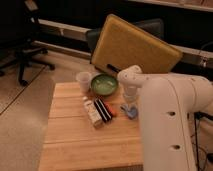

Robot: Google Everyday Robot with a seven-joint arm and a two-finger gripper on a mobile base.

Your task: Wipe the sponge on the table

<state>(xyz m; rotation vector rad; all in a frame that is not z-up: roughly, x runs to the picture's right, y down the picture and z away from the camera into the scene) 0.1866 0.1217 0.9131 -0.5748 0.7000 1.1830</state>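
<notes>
Sponge (132,112): one light-blue pad is at the gripper's tip, near the table's right edge, just right of the middle row of things. The gripper (130,105) points straight down right over it, at the end of the thick white arm (165,115) that fills the right foreground. It seems to touch the pad from above, but whether it is clamped on it or only pressing I cannot tell. Two containers stand at the far edge of the tabletop. One is a green bowl (104,84), whose inside shows plain green. The other is a pale translucent cup (83,80), upright just to its left and nearly touching it; what it holds cannot be made out. In front of the bowl lie two oblong packets side by side, a light one (92,114) and a dark one (103,111). One small orange-red object (111,110) sits just right of the dark one, between it and the sponge. Behind the table a single large yellow-tan textured panel (135,47) leans tilted against a dark chair (97,37). A second, office-type chair (25,40) stands well apart at the left.
</notes>
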